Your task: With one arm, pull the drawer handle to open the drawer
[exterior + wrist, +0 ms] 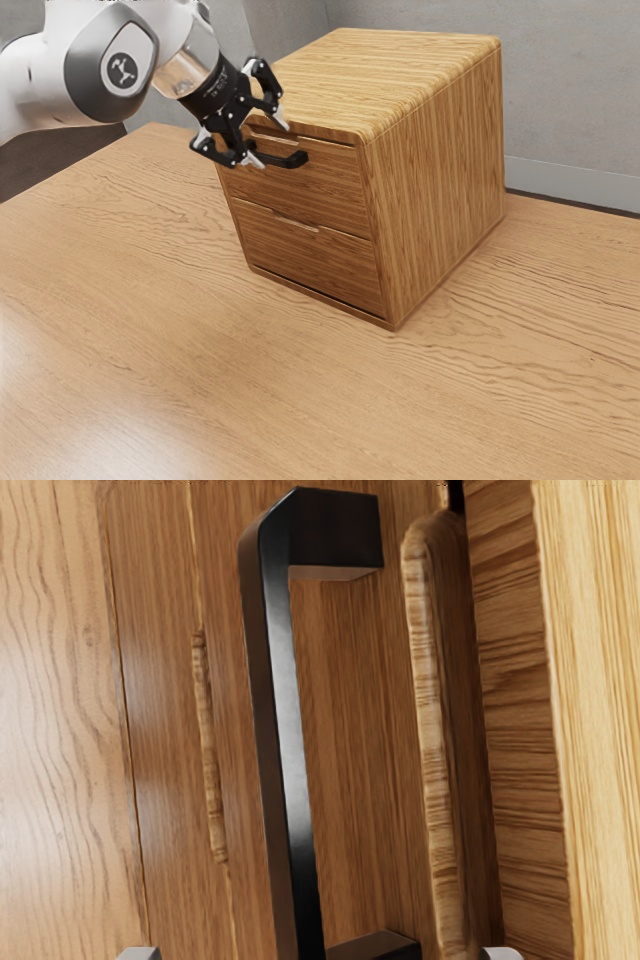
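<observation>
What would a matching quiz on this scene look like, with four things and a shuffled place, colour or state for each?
Things:
1. handle
2. claw
3. cabinet
4. lower drawer

Descriptions:
A. stands on the table
B. black bar on the top drawer
C. open, one finger on each side of the handle
D. wooden front, just under the top drawer

Pairs: 1-B, 2-C, 3-A, 4-D
</observation>
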`<state>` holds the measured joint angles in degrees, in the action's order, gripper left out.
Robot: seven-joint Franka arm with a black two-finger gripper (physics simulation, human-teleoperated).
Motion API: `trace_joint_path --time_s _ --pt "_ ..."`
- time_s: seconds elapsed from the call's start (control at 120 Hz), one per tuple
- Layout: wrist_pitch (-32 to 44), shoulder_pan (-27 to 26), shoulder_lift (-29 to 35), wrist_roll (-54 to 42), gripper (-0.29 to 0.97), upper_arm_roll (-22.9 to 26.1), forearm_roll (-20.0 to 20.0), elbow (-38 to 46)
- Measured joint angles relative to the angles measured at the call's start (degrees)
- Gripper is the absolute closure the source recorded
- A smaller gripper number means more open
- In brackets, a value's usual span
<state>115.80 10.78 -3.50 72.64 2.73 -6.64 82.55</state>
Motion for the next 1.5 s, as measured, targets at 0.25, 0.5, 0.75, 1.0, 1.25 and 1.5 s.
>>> trace_joint_path --time_s 0.25,0.5,0.75,1.0,1.25,1.5 --pt "3.39 0.22 2.58 -1.11 0.31 -0.80 -0.01 5.37" --pt "5.56 0.26 1.17 -1.96 0.32 -2.86 0.06 4.83" --pt "6.88 1.92 -0.32 -2.53 0.33 -3.03 0.01 4.80" --pt "7.39 0.11 -0.48 -2.89 0.38 -2.69 -0.28 4.82" --pt "7.57 0.36 -0.91 -3.13 0.47 -2.60 -0.32 4.83" --pt "7.63 0.40 -0.66 -3.34 0.57 -2.64 -0.29 5.04"
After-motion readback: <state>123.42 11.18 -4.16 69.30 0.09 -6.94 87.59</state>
